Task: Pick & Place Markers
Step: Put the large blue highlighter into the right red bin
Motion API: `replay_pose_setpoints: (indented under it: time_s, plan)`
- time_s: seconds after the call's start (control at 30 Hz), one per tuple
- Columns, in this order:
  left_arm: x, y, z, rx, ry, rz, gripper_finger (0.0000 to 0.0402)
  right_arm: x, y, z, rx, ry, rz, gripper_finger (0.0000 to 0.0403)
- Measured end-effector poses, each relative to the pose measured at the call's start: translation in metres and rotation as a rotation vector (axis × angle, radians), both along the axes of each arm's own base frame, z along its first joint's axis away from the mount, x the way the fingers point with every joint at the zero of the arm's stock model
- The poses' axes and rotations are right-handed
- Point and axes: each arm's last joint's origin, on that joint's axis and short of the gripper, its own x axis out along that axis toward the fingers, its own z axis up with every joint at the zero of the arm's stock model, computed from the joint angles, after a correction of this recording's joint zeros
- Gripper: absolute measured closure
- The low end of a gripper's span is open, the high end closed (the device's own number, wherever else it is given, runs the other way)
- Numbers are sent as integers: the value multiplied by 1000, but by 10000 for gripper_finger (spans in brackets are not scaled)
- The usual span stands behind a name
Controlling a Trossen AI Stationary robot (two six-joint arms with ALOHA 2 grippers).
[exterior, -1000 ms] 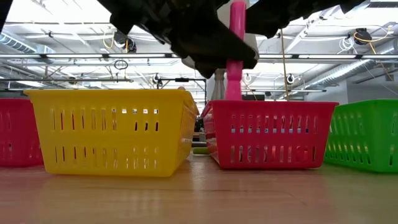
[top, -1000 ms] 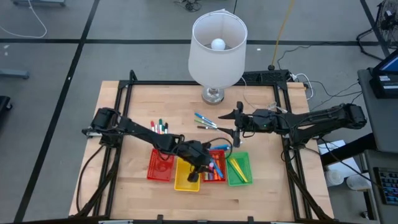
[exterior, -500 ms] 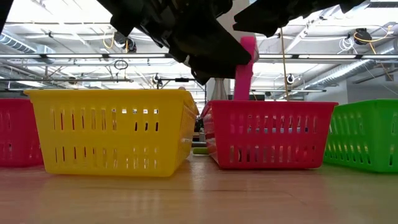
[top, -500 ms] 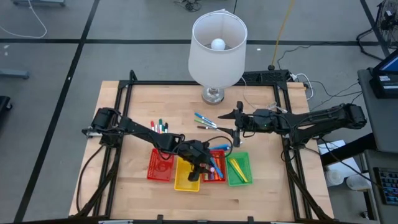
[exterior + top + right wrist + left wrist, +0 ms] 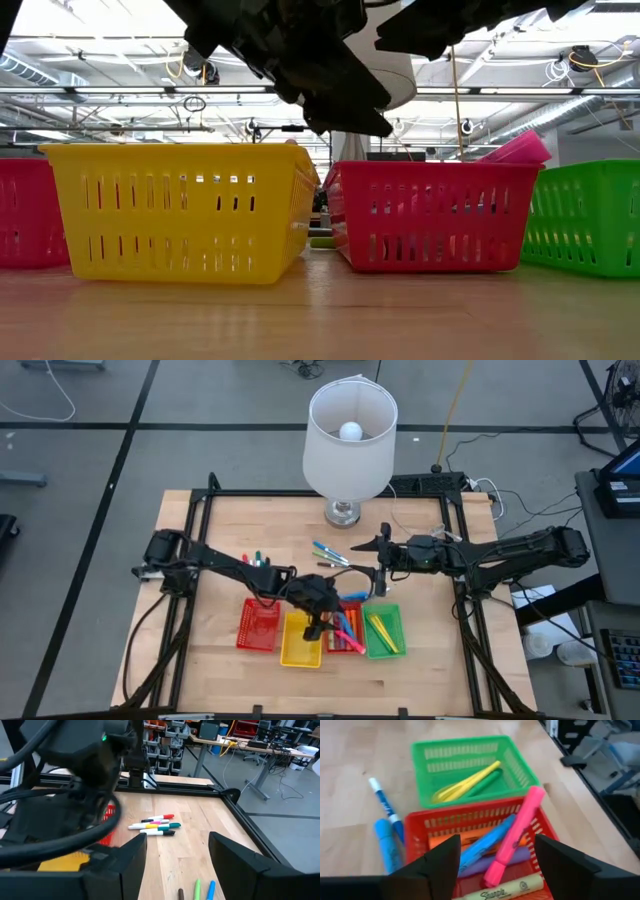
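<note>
L gripper [image 5: 318, 622] fingers apart, empty, over red tray [image 5: 415, 827] w/ pink marker [image 5: 514, 837] leaning on its rim. Loose markers [image 5: 330, 553] lie nearer R gripper [image 5: 381, 565] (fingers apart), long axes roughly across table.

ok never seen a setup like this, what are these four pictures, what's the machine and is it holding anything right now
It is a robot with two dark arms at a wooden table, each ending in a two-finger gripper. One picture looks straight down, one looks level across the tabletop, and two come from cameras on the wrists.

The left gripper hangs open over the baskets, holding nothing. Below it a pink marker lies tilted in the red basket, its end sticking over the rim. The right gripper waits open near the lamp, also holding nothing.

Along the table's front stand another red basket, a yellow basket and a green basket. More markers lie loose on the wood.
</note>
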Motion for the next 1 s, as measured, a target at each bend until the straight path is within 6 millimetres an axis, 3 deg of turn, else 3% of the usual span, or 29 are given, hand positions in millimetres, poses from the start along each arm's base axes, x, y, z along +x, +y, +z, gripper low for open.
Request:
replay_pose_setpoints:
  time_s: [0.2,0.33,0.53,0.8,1.0]
  plan:
    - [-8,16,22,15,-12,118,139,-1,0,-4,5,44,-1,202]
    - [-17,12,44,74,-75,121,147,-2,0,-7,4,79,0,202]
    - [-51,8,56,164,-197,158,159,-5,5,-20,27,201,8,202]
    - [-111,39,69,121,-483,333,169,8,0,-79,-17,590,-51,202]
    - [-136,51,71,88,-547,384,165,25,-6,-124,29,758,28,202]
